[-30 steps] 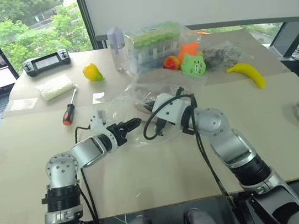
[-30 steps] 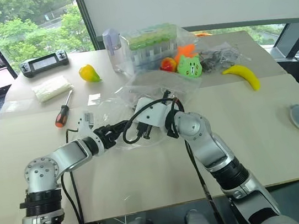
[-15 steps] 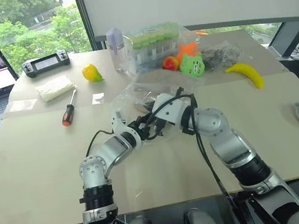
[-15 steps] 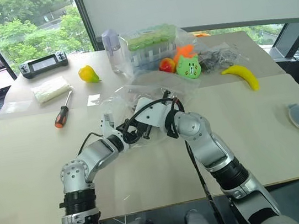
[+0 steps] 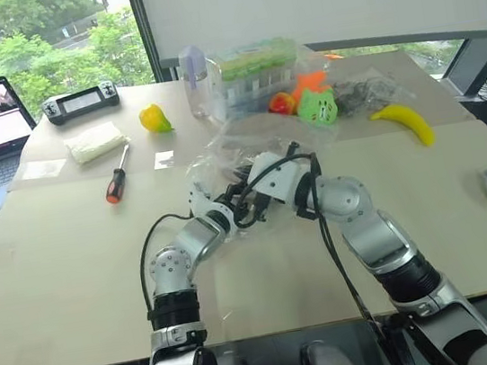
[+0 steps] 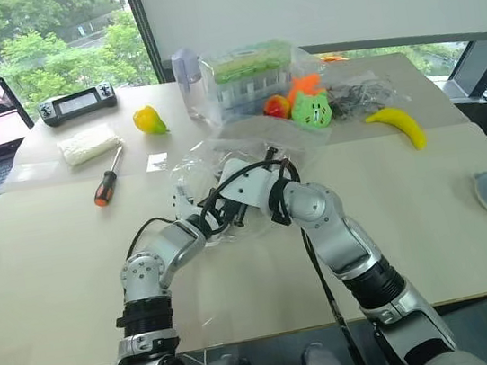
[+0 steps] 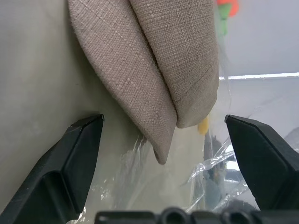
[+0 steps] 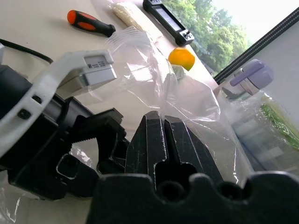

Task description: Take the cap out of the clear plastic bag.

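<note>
Right tool (image 8: 163, 135) clamped on the clear plastic bag (image 8: 187, 100), left tool (image 7: 163, 140) apart astride the cap (image 7: 154, 70) hanging inside; closing may pinch film with fabric, dragging the bag along.

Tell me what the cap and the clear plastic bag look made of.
Cap: woven fabric, beige-grey, matte; a coarse linen-like weave shows, and it folds softly. Exact fibre can't be told.
Clear plastic bag: thin transparent plastic film, glossy; it crinkles and catches highlights, and the table shows through it.
</note>
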Available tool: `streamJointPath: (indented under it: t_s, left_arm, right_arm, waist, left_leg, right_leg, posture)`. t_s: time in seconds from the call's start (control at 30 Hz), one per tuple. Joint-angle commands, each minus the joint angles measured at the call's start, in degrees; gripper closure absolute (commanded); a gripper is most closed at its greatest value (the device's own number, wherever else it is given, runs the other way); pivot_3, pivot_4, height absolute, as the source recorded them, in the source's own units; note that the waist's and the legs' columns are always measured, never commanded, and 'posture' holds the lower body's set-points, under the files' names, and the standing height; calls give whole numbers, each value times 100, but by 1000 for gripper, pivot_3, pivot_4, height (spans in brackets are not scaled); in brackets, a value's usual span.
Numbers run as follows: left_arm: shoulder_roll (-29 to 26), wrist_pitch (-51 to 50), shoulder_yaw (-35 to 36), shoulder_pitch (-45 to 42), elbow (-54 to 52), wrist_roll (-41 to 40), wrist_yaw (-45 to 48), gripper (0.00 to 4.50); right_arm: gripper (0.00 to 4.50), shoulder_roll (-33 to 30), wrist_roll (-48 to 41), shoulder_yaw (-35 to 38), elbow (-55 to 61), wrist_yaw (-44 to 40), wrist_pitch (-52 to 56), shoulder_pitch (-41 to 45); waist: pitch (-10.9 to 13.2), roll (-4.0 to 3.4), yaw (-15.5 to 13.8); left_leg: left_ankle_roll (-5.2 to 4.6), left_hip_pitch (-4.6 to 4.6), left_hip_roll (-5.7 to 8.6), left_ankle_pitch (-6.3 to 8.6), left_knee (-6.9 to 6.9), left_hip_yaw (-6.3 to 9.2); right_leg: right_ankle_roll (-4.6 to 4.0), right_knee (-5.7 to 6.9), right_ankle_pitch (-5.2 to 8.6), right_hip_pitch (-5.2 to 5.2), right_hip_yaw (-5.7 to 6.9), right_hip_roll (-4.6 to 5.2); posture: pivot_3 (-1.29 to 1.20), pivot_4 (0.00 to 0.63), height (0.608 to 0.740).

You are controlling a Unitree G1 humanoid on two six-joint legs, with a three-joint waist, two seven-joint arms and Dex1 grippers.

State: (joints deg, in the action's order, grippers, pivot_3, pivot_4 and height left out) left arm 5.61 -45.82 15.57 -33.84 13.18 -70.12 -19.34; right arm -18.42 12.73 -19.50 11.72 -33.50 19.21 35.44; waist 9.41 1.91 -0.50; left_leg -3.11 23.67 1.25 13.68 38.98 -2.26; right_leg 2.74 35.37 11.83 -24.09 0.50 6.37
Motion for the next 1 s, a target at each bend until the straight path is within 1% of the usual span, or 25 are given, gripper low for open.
streamJointPath:
  t_s: [0.03,0.27,0.3,0.33,0.43,0.57,0.63,0.73,0.83,0.93,1.0]
  left_arm:
    - [65,-8,22,7,124,225,70,1532]
    - [107,-11,181,-38,79,365,176,3985]
    - [139,-4,213,-42,49,345,172,4302]
    - [172,-25,243,-39,-2,307,162,4443]
    - [238,-184,315,21,-279,142,-16,4443]
    - [115,-619,388,390,-1099,-270,-662,4443]
    - [-43,-869,445,610,-1558,-655,-1070,4443]
    - [-289,-950,539,795,-2086,-1346,-1734,4443]
    - [-482,-865,484,834,-2328,-1886,-2218,4443]
    - [-801,-716,353,793,-2609,-2649,-2886,4443]
    - [-1062,-718,185,835,-2609,-2939,-3141,4443]
  right_arm:
    - [4500,24,20,75,258,47,4,93]
    - [4500,8,17,88,278,43,6,80]
    - [4500,5,16,85,275,40,1,79]
    - [4500,1,17,81,271,36,-4,79]
    - [4500,-10,39,56,244,39,-38,70]
    - [4500,-24,71,22,190,57,-99,32]
    - [4500,-29,79,19,130,73,-150,21]
    - [4500,-41,109,2,-56,111,-296,33]
    - [4500,-32,117,-1,-212,124,-438,51]
    - [4500,2,157,-107,-507,126,-721,91]
    - [4500,29,171,-144,-677,129,-881,108]
  waist:
    - [0,0,0]
    - [0,0,-1]
    - [0,0,-3]
    - [0,0,-3]
    - [0,0,2]
    - [0,0,28]
    - [0,0,49]
    - [0,0,68]
    - [0,0,63]
    - [0,0,66]
    - [0,0,73]
  left_leg:
    - [0,1,-1,0,0,0]
    - [2,3,-3,-1,-1,0]
    - [1,2,-4,0,-1,0]
    - [-4,2,-4,3,0,0]
    - [-20,1,-5,13,-1,0]
    - [-18,3,-8,12,-3,0]
    - [-15,3,-9,11,-4,0]
    - [-13,2,-13,11,-6,1]
    - [-13,-2,-11,11,-4,1]
    - [-10,-7,-9,9,-4,1]
    - [30,-8,-8,-14,-7,1]
  right_leg:
    - [0,-1,0,0,0,0]
    - [0,-3,0,-3,0,0]
    - [0,-3,0,-1,0,0]
    - [0,-3,0,-1,1,0]
    - [0,-4,0,-1,1,0]
    - [0,-4,0,-6,-2,2]
    - [0,-3,0,-8,-3,2]
    - [-1,-1,0,-10,-7,2]
    - [-1,4,-1,-9,-8,5]
    - [-2,5,-1,-8,-9,6]
    - [-2,7,-1,-9,-12,6]
  posture:
    - [0,150,738]
    - [0,150,738]
    - [0,150,738]
    - [0,150,738]
    - [0,150,738]
    - [0,150,738]
    - [0,150,738]
    - [0,150,738]
    - [0,150,738]
    - [0,150,738]
    - [0,150,738]
